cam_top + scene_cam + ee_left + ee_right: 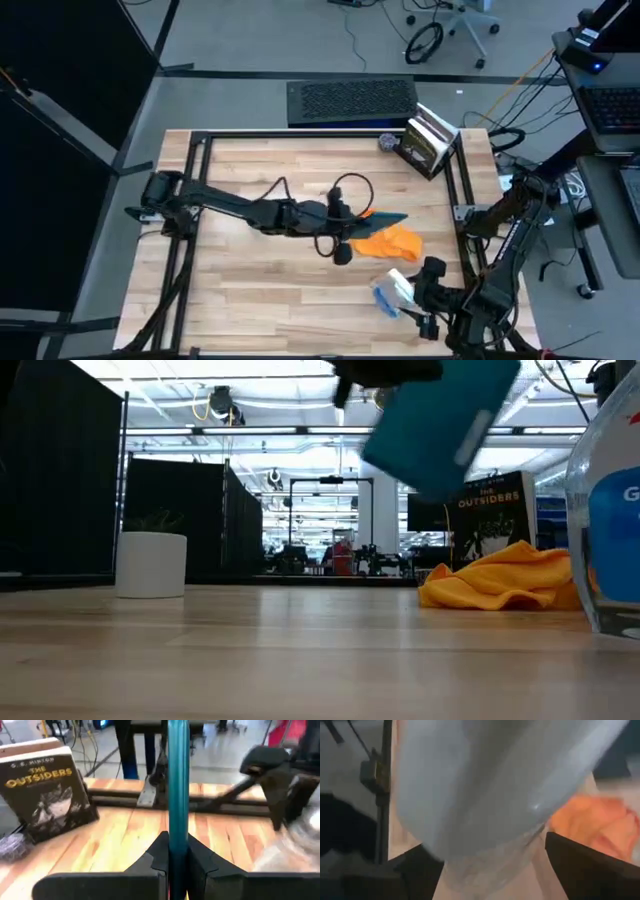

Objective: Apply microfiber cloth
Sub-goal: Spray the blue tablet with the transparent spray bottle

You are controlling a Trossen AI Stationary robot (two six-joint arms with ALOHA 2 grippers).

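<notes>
Your left gripper (362, 213) sits over the middle of the table (250, 290), fingers (155, 857) clamped on the edge of a thin teal tablet (177, 785), which it holds raised off the wood; in the low view the tablet (440, 425) hangs tilted above the surface. The microfiber cloth (390, 242) lies crumpled on the table just beside and partly under that tablet, touching neither gripper. Your right gripper (420, 295) is at the near right corner, fingers (580, 865) spread around the clear spray bottle (393, 292), which fills the right wrist view; you cannot tell whether they press on it. A paperback, "The Outsiders" (47, 790), stands at the far right edge.
</notes>
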